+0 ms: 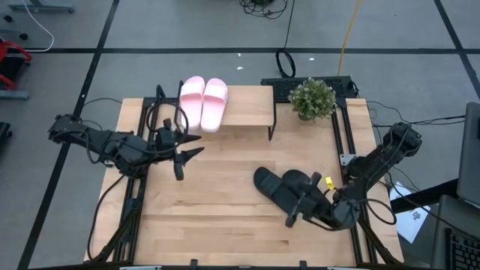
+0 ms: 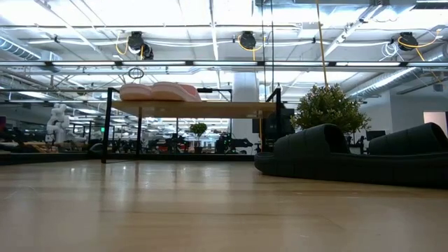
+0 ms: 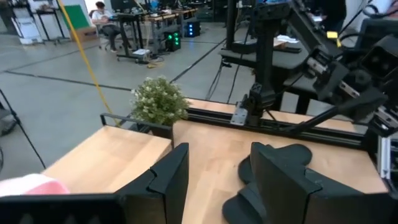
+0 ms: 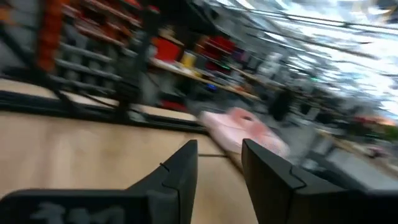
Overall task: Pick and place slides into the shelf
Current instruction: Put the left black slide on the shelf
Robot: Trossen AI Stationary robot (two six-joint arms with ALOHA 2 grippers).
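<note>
Both pale pink slides lie side by side on their soles on the left part of the shelf's wooden top, and show in the low view. The two black slides lie on the table right of centre, soles down, large in the low view. My left gripper hangs open near the shelf's left end, pointing toward the table's right; its wrist view shows open fingers empty. My right gripper is open high above the black slides, pointing left, empty in its wrist view.
A small potted plant stands at the table's far right, beside the shelf. The shelf's thin black legs stand on the tabletop. Bare wood stretches across the near left half of the table. Cables trail at the far edge.
</note>
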